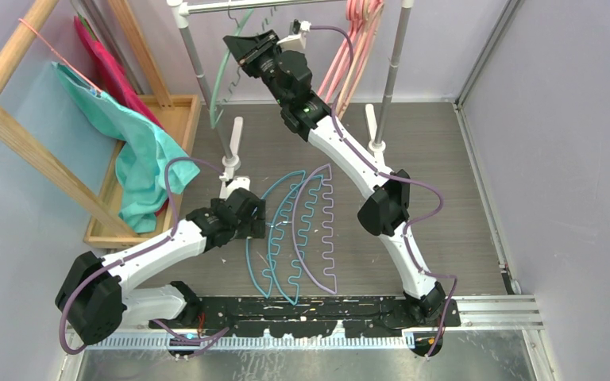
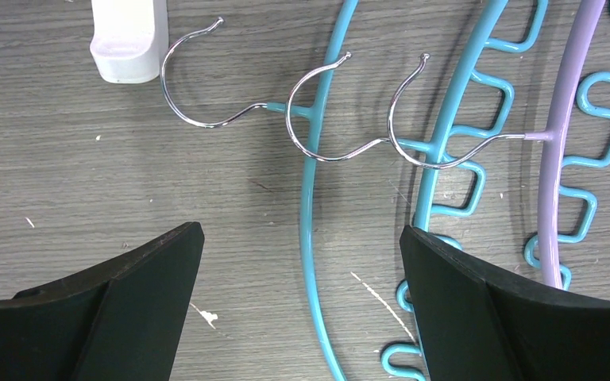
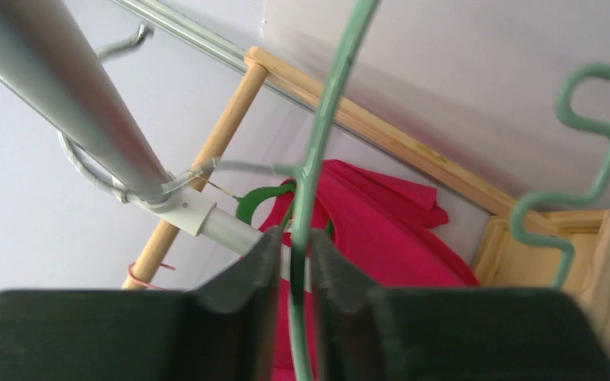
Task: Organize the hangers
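Black fingers of the right tool are sitting either side of the green hanger, barely parted, hooking it onto the garment rail. Left tool is hanging wide open, empty, over three zigzag hangers lying on the counter.

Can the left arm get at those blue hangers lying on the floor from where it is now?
Probably yes. The left gripper hangs wide open right above the blue hangers, nothing lies between them, and the right gripper is away up at the rail.
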Controlling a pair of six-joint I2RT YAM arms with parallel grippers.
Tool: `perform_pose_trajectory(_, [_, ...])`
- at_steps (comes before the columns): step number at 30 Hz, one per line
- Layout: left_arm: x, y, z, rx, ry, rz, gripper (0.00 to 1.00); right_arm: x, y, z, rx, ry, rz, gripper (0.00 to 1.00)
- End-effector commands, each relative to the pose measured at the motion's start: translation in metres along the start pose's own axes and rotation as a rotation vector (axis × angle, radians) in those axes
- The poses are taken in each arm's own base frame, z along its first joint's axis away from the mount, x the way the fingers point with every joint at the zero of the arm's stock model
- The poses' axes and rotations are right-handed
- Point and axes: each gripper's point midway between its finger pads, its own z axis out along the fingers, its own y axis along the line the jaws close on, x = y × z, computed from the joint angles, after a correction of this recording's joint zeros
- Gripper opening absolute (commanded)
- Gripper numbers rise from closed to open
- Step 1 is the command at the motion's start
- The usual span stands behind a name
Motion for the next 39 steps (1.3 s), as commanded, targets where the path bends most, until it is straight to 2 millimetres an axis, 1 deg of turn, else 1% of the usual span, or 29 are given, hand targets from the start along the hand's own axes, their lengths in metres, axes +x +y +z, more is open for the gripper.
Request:
perform_pose_trajectory(1, [-0.022, -0.007, -0.008, 0.017, -0.067, -0.008, 0.98, -0.036, 0.052, -0.005, -0.098, -0.087, 0.038, 0.32])
perform_pose_trajectory(5, [-0.022, -0.007, -0.008, 0.016, -0.065, -0.006, 0.98, -0.034, 0.056, -0.009, -0.106, -0.072, 0.037, 0.54])
perform_pose_trajectory(7, [-0.022, -0.006, -0.008, 0.015, -0.066, -0.004, 0.98, -0.033, 0.056, -0.011, -0.111, -0.065, 0.035, 0.62])
perform_pose_trajectory(9, [-0.022, -0.006, -0.008, 0.013, -0.068, -0.005, 0.98, -0.029, 0.053, -0.014, -0.104, -0.050, 0.025, 0.65])
perform_pose_trajectory(11, [-0.022, -0.005, -0.009, 0.011, -0.069, -0.005, 0.98, -0.026, 0.056, -0.019, -0.107, -0.036, 0.008, 0.70])
perform_pose_trajectory(13, [-0.022, -0.004, -0.010, 0.009, -0.068, -0.004, 0.98, -0.023, 0.059, -0.026, -0.101, -0.026, -0.020, 0.74])
perform_pose_trajectory(15, [-0.022, -0.003, -0.009, 0.006, -0.067, -0.002, 0.98, -0.020, 0.056, -0.034, -0.080, -0.022, -0.054, 0.80])
perform_pose_trajectory(16, [-0.021, -0.003, -0.008, 0.003, -0.064, 0.001, 0.98, -0.017, 0.055, -0.039, -0.073, -0.019, -0.073, 0.80])
perform_pose_trajectory(19, [-0.018, -0.001, -0.007, -0.007, -0.056, 0.006, 0.98, -0.014, 0.058, -0.059, -0.053, -0.008, -0.145, 0.82])
perform_pose_trajectory(24, [-0.018, 0.000, -0.006, -0.015, -0.051, 0.007, 0.98, -0.006, 0.060, -0.092, 0.001, 0.035, -0.330, 0.83])
perform_pose_trajectory(25, [-0.018, 0.000, -0.006, -0.018, -0.052, 0.009, 0.98, -0.002, 0.057, -0.098, 0.019, 0.056, -0.394, 0.84])
perform_pose_trajectory(27, [-0.018, 0.001, -0.005, -0.029, -0.050, 0.018, 0.98, -0.001, 0.050, -0.112, 0.070, 0.056, -0.481, 0.85])
perform_pose_trajectory(30, [-0.017, 0.001, -0.002, -0.039, -0.038, 0.030, 0.98, -0.007, 0.046, -0.135, 0.112, 0.044, -0.579, 0.87])
perform_pose_trajectory(32, [-0.015, 0.001, 0.001, -0.044, -0.025, 0.036, 0.98, -0.014, 0.041, -0.148, 0.148, 0.030, -0.639, 0.87])
perform_pose_trajectory(33, [-0.013, 0.000, 0.002, -0.045, -0.019, 0.040, 0.98, -0.021, 0.041, -0.156, 0.167, 0.019, -0.661, 0.88])
perform_pose_trajectory(34, [-0.013, 0.000, 0.003, -0.047, -0.014, 0.039, 0.98, -0.025, 0.037, -0.164, 0.189, 0.021, -0.683, 0.87])
perform_pose_trajectory(36, [-0.013, -0.001, 0.003, -0.046, -0.011, 0.039, 0.98, -0.022, 0.023, -0.180, 0.257, 0.068, -0.742, 0.86])
perform_pose_trajectory(39, [-0.017, -0.003, 0.001, -0.043, -0.015, 0.039, 0.98, 0.000, -0.003, -0.211, 0.352, 0.187, -0.882, 0.84])
